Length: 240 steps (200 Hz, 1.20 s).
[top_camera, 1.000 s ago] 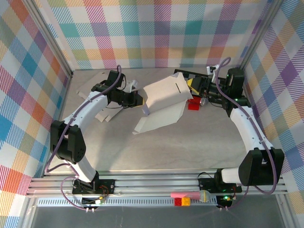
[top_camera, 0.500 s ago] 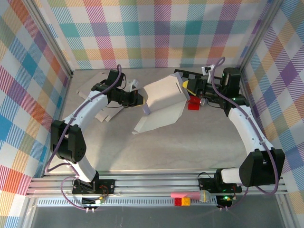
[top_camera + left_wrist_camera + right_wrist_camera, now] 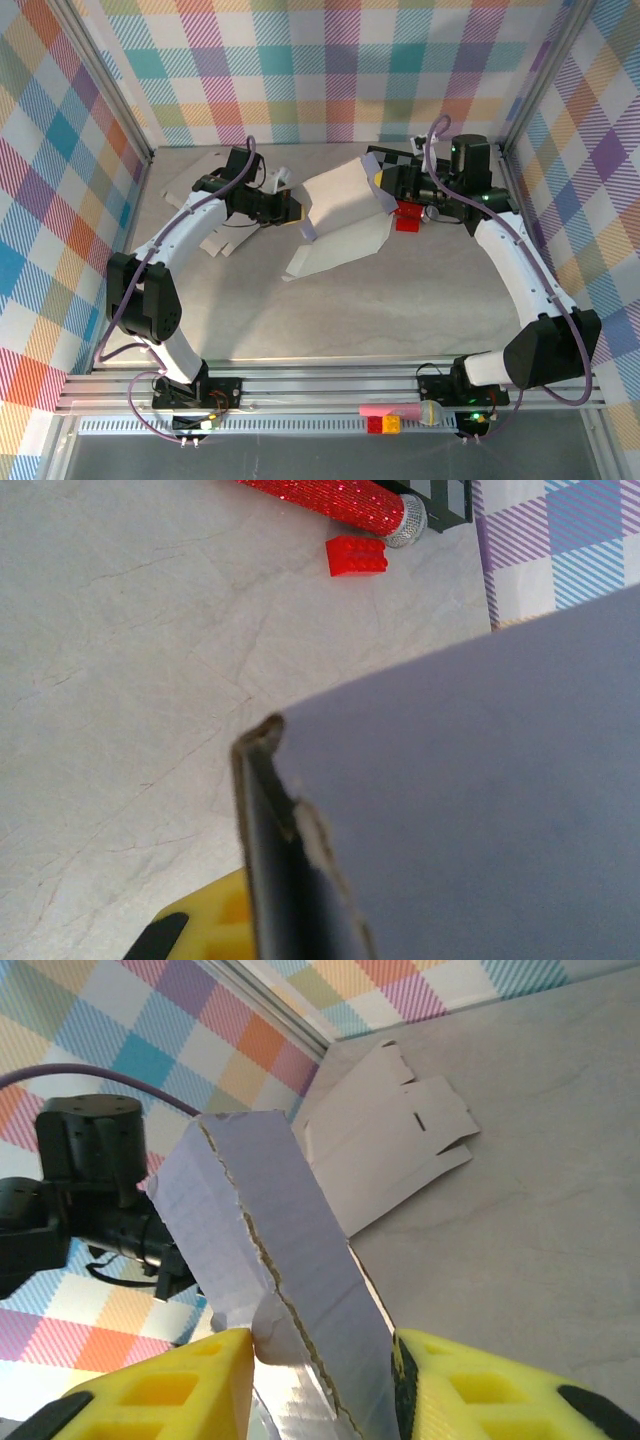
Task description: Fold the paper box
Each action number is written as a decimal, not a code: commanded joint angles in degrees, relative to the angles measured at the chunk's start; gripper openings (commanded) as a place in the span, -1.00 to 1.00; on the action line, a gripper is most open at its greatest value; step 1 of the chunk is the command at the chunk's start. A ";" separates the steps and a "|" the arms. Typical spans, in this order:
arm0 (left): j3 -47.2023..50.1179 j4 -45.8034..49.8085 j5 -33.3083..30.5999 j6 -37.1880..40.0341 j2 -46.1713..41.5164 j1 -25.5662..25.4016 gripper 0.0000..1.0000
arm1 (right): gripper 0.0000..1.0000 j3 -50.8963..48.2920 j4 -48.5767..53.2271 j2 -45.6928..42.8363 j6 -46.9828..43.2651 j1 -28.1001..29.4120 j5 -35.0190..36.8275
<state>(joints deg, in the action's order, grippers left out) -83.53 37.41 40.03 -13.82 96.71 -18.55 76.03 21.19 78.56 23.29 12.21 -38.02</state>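
The pale, marbled tabletop [image 3: 420, 300] carries flat paper blanks [image 3: 400, 1145] at its far left. A red brick [image 3: 357, 555] lies near a glittery red cylinder [image 3: 330, 498], and the lower flap of the paper box [image 3: 340, 245] hangs over mid-table.

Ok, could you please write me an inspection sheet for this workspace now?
Surface: grey table, no spills seen.
Job's things: box, half raised between the arms; flat sheets by the left arm.
Clutter: red brick beside glitter tube, near the box.
Grippers: left gripper shut on box corner; right gripper has fingers either side of a box wall, clamp unclear.
Cables: purple cables loop above both wrists.
Surroundings: plaid walls, pink stick and blocks on the front rail.
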 commanded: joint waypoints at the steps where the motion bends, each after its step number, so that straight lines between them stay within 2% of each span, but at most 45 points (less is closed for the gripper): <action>1: -2.16 0.55 2.44 0.99 -0.84 0.53 -1.00 | -0.24 2.74 3.35 0.70 -4.69 0.83 4.09; 78: -2.96 1.08 1.90 0.84 -0.69 0.51 -1.00 | -0.32 4.45 8.49 1.30 -11.62 6.41 13.94; 149: -4.18 2.60 1.37 1.69 -0.42 0.44 -1.00 | -0.30 10.39 16.98 6.27 -19.83 13.18 33.80; 201: -4.10 3.37 1.02 2.39 -0.47 0.18 -1.00 | -0.28 13.73 18.74 9.74 -21.50 15.76 43.09; 240: -4.57 3.70 0.41 2.18 -0.16 -0.31 -1.00 | -0.50 17.09 21.10 13.28 -21.73 19.15 52.14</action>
<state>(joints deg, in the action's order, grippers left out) -85.45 41.98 38.30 -12.32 96.71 -18.46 90.06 38.44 89.54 2.68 28.95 7.27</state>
